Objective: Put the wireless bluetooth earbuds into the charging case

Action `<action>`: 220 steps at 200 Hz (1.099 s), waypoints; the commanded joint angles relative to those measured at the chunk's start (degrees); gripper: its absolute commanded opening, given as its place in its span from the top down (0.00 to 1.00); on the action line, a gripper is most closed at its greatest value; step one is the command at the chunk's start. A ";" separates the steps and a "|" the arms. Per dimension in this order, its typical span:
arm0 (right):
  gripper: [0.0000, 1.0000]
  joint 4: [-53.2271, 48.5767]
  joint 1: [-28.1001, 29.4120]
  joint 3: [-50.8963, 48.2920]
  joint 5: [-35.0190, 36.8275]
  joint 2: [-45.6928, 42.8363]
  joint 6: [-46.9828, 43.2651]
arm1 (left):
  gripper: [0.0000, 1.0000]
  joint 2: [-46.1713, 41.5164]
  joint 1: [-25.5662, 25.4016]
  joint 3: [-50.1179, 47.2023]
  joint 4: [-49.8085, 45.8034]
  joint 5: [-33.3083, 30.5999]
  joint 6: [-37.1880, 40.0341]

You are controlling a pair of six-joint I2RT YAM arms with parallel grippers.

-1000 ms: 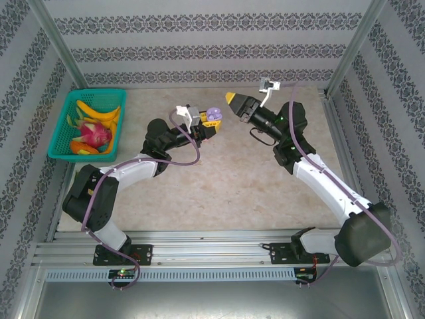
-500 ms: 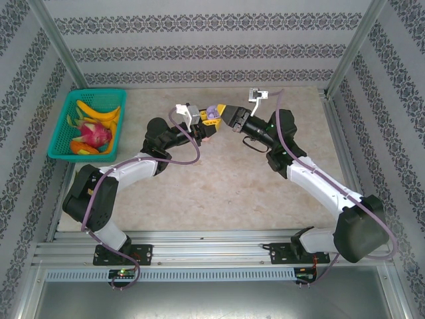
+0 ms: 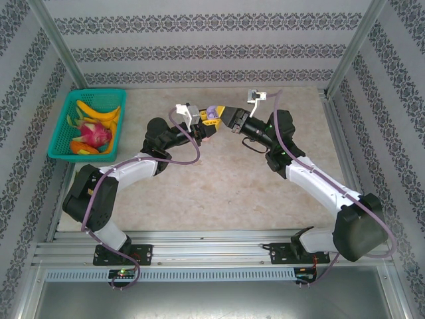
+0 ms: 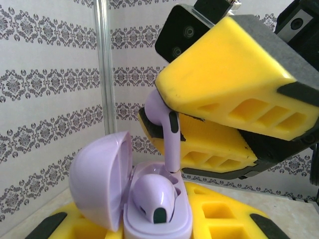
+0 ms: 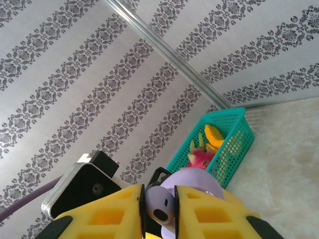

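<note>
Right pincer [image 4: 155, 108] clenched on purple earbud [image 4: 171, 142], frame centre: long axis near-vertical, stem down at open charging case [image 4: 99, 174]. Left pincer [image 4: 154, 225] grasps case, lower centre; second earbud [image 4: 152, 196] seated.

Glossy lilac plastic charging case [image 4: 99, 184] and earbuds [image 4: 152, 196], matt yellow plastic right gripper fingers [image 4: 229, 69], teal plastic mesh basket [image 5: 224, 144]
</note>
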 commanded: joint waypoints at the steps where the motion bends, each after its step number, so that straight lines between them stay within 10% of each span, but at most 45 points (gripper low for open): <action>1: 0.77 1.68 0.44 -0.87 -1.60 1.09 -0.90 | 1.00 -0.20 -0.78 1.70 2.86 0.37 -0.60; 220: 0.78 -25.17 2.14 4.06 5.25 -0.28 -20.43 | 1.00 -3.36 -0.83 2.04 -0.09 0.72 1.69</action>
